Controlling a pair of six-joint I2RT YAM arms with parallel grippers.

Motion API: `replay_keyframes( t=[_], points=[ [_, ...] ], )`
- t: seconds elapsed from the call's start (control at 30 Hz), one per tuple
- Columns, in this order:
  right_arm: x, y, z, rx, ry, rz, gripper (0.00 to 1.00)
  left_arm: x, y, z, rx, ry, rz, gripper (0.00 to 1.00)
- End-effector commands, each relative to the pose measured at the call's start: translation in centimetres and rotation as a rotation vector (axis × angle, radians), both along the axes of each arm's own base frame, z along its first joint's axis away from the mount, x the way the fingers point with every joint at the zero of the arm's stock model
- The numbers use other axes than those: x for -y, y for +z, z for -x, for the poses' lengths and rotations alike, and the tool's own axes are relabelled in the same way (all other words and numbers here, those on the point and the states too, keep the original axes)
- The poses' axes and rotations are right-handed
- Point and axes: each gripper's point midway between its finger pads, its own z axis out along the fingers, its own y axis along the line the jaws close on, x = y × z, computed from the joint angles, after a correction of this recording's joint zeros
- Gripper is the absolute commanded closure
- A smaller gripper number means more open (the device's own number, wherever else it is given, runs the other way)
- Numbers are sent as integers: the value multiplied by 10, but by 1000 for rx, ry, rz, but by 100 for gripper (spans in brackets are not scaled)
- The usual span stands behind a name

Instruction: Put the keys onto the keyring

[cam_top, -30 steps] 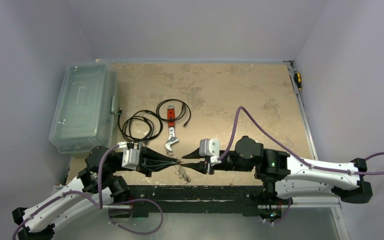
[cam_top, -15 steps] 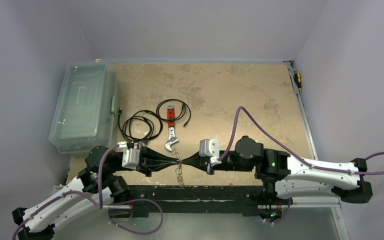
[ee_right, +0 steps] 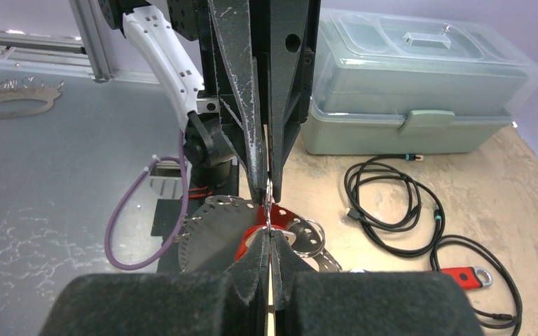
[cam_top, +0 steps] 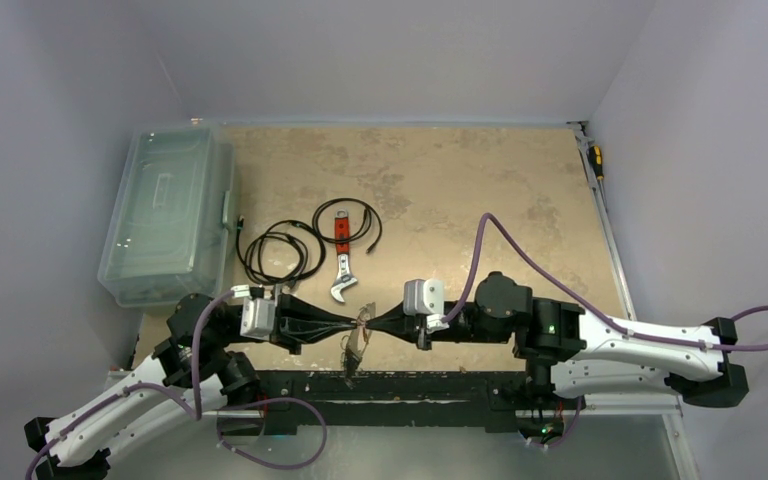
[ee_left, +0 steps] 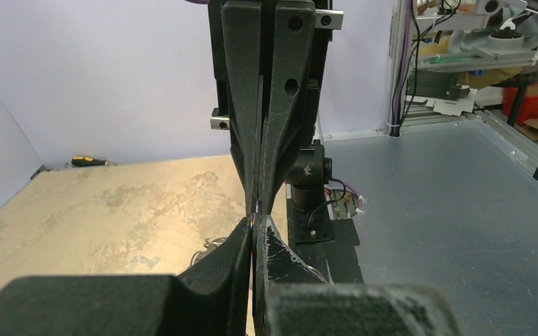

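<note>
My left gripper (cam_top: 348, 325) and right gripper (cam_top: 373, 322) meet tip to tip near the table's near edge. Both are shut on the thin silvery keyring (ee_right: 269, 203), which shows edge-on between them. In the right wrist view my right gripper (ee_right: 269, 234) pinches the ring from below, and the left fingers (ee_right: 252, 140) pinch it from above. A bunch of flat silvery perforated keys (ee_right: 217, 224), with a red piece and a small ring, hangs under it. In the top view the bunch (cam_top: 352, 352) dangles just below the tips. In the left wrist view my left gripper (ee_left: 255, 227) is shut on the wire.
An adjustable wrench (cam_top: 341, 262) with a red handle lies just beyond the grippers. Black coiled cables (cam_top: 280, 255) lie to its left. A clear lidded box (cam_top: 167, 212) stands at the far left. A screwdriver (cam_top: 594, 160) lies on the right rail. The table's near edge is directly below the grippers.
My right gripper was open a second ago and has shut on the ring. The hanging bunch has swung left and towards the near edge. Both arms shifted slightly.
</note>
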Motion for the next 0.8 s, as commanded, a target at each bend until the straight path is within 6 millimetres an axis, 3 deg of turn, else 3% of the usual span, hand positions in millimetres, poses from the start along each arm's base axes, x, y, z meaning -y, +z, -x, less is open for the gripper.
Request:
replay_keyframes(
  t=[0.0, 0.27, 0.37, 0.43, 0.63, 0.77],
  points=[
    [-2, 12, 3, 7, 19, -24, 100, -4, 15, 1, 30, 7, 54, 100],
    [-3, 7, 1, -2, 6, -6, 98, -6, 16, 1, 32, 15, 62, 100],
    [-4, 7, 1, -4, 4, -5, 71, -6, 16, 1, 32, 15, 62, 100],
    [-5, 10, 0, -1, 5, -15, 63, -6, 16, 1, 32, 15, 61, 100],
    [-4, 31, 1, 29, 12, -86, 60, -6, 17, 1, 32, 15, 61, 100],
    [-3, 34, 0, 37, 8, -99, 60, -6, 16, 1, 31, 13, 61, 100]
  ],
)
